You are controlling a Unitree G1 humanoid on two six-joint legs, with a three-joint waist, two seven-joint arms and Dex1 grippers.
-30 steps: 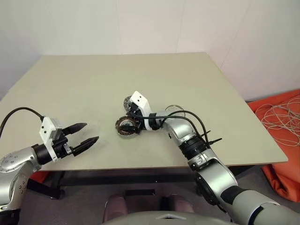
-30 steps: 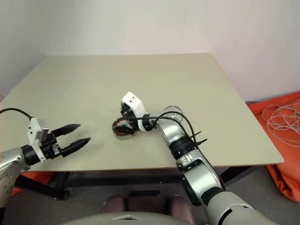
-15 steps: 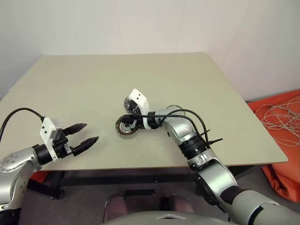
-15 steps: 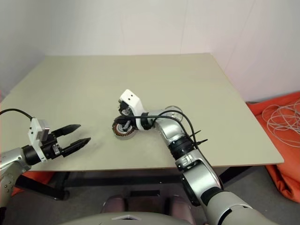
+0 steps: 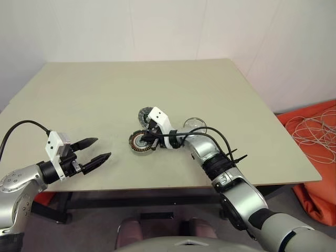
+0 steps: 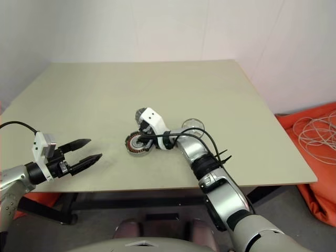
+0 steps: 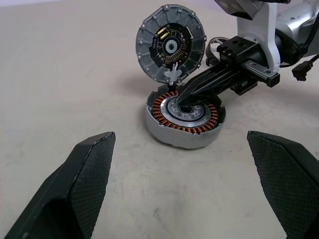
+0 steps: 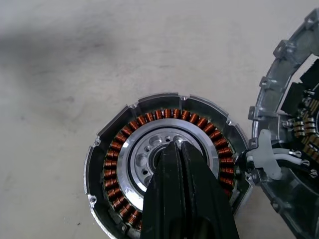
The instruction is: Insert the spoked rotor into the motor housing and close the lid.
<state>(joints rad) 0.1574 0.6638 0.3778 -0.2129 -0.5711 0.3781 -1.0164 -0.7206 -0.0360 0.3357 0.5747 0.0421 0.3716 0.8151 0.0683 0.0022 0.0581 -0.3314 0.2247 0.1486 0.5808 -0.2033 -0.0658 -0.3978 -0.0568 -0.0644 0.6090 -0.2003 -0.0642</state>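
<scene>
The motor housing [image 5: 140, 143] sits near the middle of the table, a grey cup with copper windings [image 8: 119, 149] around a silver centre. The lid [image 7: 171, 44] stands tilted up at the housing's far edge, its black, gold-marked circuit board showing. My right gripper [image 8: 177, 147] is shut, and its tips rest in the middle of the housing's silver hub. The spoked rotor [image 5: 194, 123] lies on the table behind my right forearm, apart from the housing. My left gripper [image 5: 103, 148] hovers open to the left of the housing with nothing between its fingers [image 7: 84, 184].
The beige table [image 5: 105, 89] has bare room all around the parts. On the floor past its right edge lies an orange cloth [image 5: 320, 157] with coiled white cable [image 5: 312, 131]. A white wall stands behind the table.
My right gripper has shut and dipped down, so its tips now sit in the housing's centre. The left arm has stayed still.
</scene>
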